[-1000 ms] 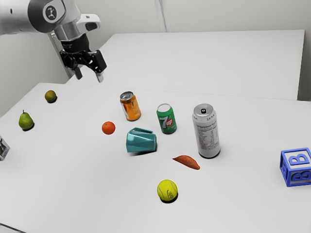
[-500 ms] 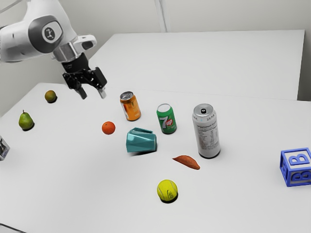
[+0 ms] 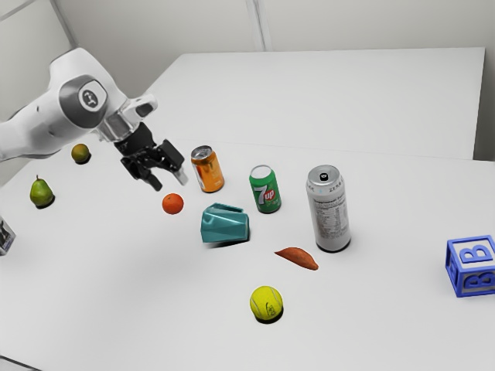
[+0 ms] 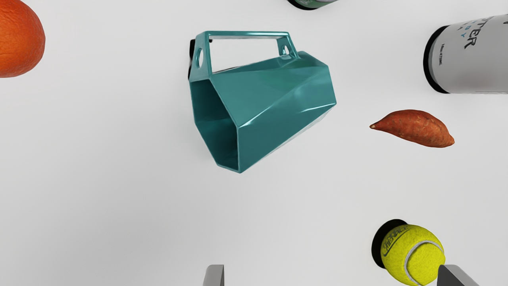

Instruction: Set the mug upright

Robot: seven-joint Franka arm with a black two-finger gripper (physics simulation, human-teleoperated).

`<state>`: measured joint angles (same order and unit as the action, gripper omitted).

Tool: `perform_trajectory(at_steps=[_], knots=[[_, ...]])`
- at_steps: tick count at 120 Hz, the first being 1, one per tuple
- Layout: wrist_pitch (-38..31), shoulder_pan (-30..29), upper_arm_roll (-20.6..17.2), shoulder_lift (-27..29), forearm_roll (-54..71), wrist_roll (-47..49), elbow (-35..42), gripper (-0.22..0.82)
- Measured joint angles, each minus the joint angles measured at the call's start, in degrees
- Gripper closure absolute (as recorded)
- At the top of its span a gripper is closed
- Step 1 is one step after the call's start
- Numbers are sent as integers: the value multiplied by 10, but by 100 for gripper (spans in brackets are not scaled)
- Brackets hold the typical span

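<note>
- White table (image 3: 155, 309), pale wall (image 3: 356, 27) behind it.
- Teal mug (image 3: 224, 225) lying on its side — open mouth toward the exterior view's left — between the orange (image 3: 172, 204) and the sweet potato (image 3: 298, 257).
- Green can (image 3: 265, 194) upright near the mug.
- Gripper (image 3: 170, 181) in the air, short of the mug — fingers spread wide.

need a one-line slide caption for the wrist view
Teal mug lying on its side ahead of the open fingers, sweet potato and tennis ball nearby
</note>
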<state>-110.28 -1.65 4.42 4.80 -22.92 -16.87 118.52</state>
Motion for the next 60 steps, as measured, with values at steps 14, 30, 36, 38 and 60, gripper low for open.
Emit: perform_trajectory(at_steps=[14, 30, 36, 38, 60], knots=[[-28, -3, 2, -1, -39, -31, 32, 2], [-61, -5, 5, -9, -88, -71, 59, 2], [-69, -8, 6, -13, -98, -85, 61, 2], [-71, -9, 6, -14, -100, -89, 61, 2], [-95, -17, 6, -39, -143, -138, 63, 2]])
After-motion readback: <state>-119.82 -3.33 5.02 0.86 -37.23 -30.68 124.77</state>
